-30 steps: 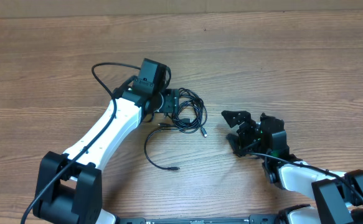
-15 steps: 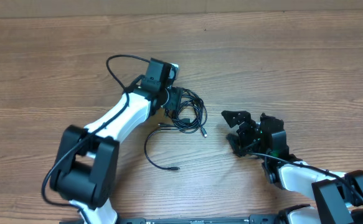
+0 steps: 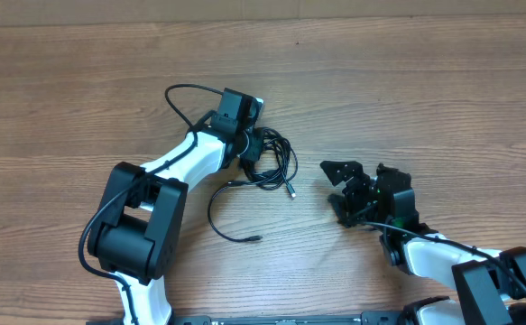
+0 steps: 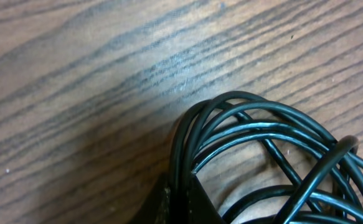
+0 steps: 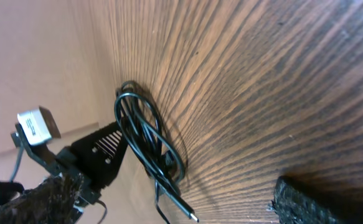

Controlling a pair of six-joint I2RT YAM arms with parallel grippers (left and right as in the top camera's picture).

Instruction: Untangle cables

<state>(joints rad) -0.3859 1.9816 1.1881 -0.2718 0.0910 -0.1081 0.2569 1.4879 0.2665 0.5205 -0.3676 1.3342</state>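
Across the whole overhead view runs a brown wood-grain tabletop [image 3: 443, 90], its dark streaks running side to side, with a plain tan strip [image 3: 244, 7] along the far edge. Near the middle lie the cables [image 3: 279, 161]: a small black coil, and one loose strand curving toward the near side with its plug end flat on the wood. The left fingers [image 3: 250, 150] are closed on a bunch of strands at the coil's left edge. The right fingers [image 3: 344, 171] are spread wide, holding nothing, near the coil but apart from it.
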